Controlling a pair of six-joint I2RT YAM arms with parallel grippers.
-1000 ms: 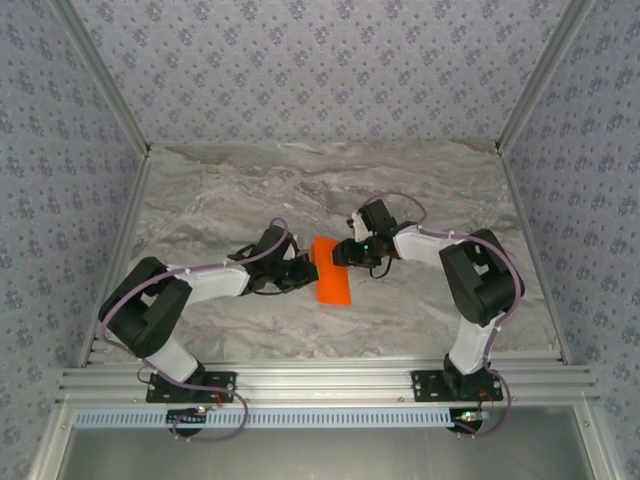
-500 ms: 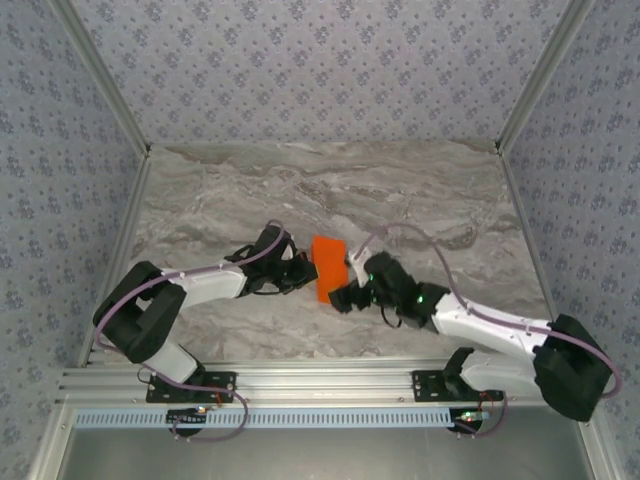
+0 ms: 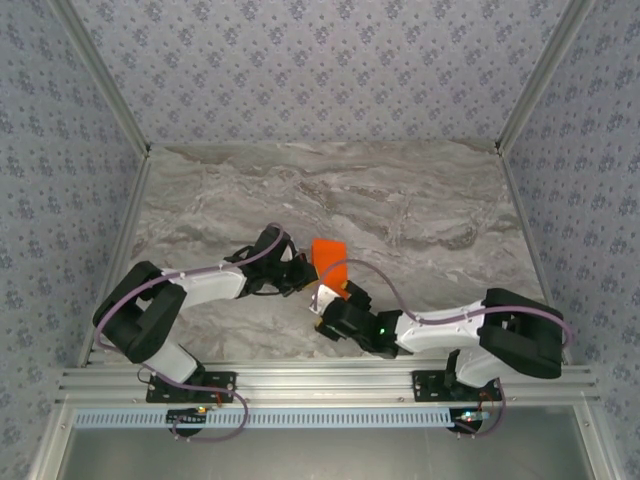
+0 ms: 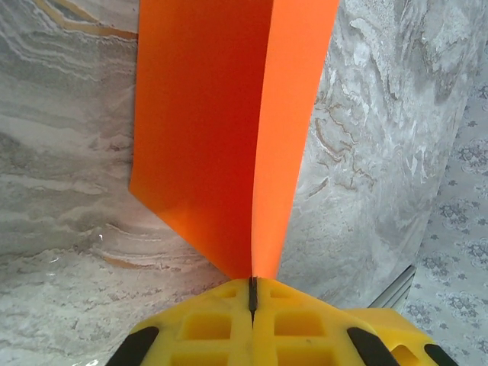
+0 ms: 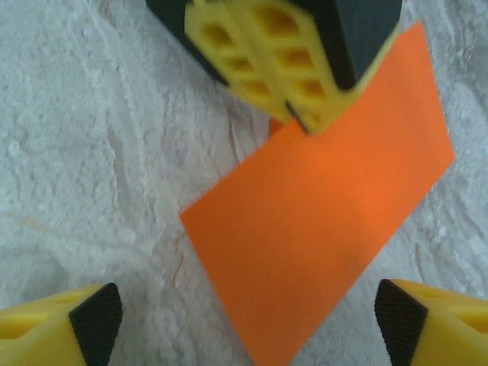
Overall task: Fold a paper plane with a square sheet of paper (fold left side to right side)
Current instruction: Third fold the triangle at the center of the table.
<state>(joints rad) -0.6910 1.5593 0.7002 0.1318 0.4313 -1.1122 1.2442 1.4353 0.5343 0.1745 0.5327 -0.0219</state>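
Note:
The square sheet of paper (image 3: 330, 258) is bright orange and lies folded double, a rectangle on the marble table (image 3: 430, 210). My left gripper (image 3: 303, 277) is shut on its left edge. In the left wrist view the two layers (image 4: 206, 130) spread apart from the yellow jaws (image 4: 252, 286), the right-hand flap (image 4: 297, 99) standing up on edge. My right gripper (image 3: 322, 300) sits just in front of the sheet, open. In the right wrist view its black-tipped fingers (image 5: 95, 320) flank the near corner of the paper (image 5: 328, 221), with the left gripper's yellow fingers (image 5: 267, 53) beyond.
Patterned walls enclose the table on three sides. An aluminium rail (image 3: 320, 385) runs along the near edge with both arm bases on it. The right arm (image 3: 450, 330) lies low across the near right of the table.
The right arm swung from the far right of the sheet round to its near side, and its gripper opened wide. The left gripper stayed shut on the paper, whose near end now looks shorter.

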